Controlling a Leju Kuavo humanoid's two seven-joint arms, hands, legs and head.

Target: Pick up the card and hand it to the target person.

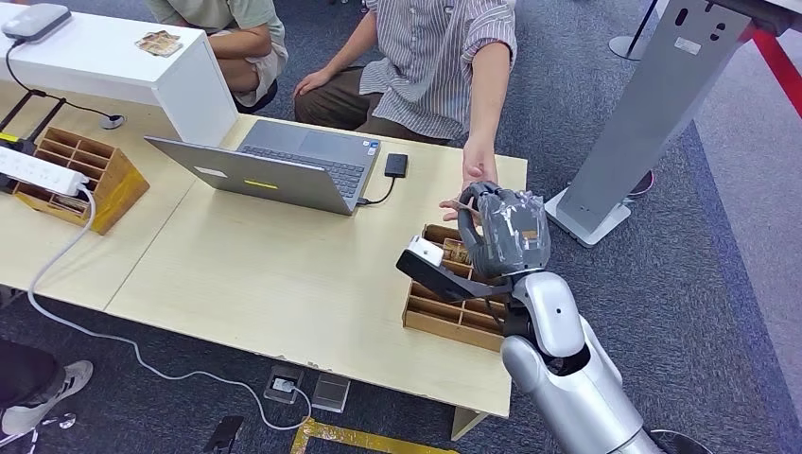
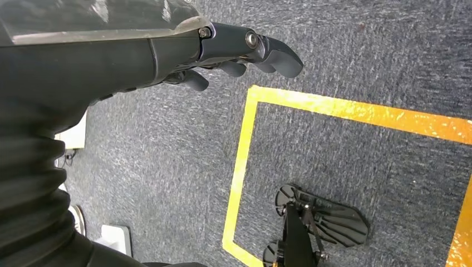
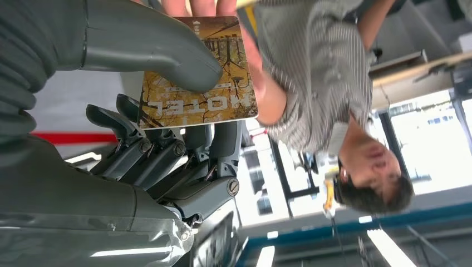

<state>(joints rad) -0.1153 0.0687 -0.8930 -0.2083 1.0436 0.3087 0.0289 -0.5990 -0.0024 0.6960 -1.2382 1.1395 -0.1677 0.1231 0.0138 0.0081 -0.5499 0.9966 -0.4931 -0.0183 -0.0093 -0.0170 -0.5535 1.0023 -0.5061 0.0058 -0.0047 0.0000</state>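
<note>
My right hand (image 1: 506, 235) is raised above a wooden divided box (image 1: 443, 312) at the table's right end. It pinches a yellow-brown hotel card (image 3: 214, 92) between its thumb (image 3: 150, 47) and fingers. The person in the striped shirt (image 1: 430, 52) sits behind the table and reaches an arm out. That person's hand (image 1: 470, 184) is right at my right hand, and its fingers (image 3: 261, 72) touch the card's far edge. My left hand (image 2: 245, 53) hangs beside my body over the carpet, fingers loosely curled, holding nothing.
An open laptop (image 1: 274, 165) with a black drive (image 1: 395, 165) sits mid-table. A second wooden box (image 1: 80, 175) and a white power strip (image 1: 38, 170) lie at the left. A second person (image 1: 236, 33) sits behind a white cabinet (image 1: 113, 61). A grey stand (image 1: 653, 113) rises at right.
</note>
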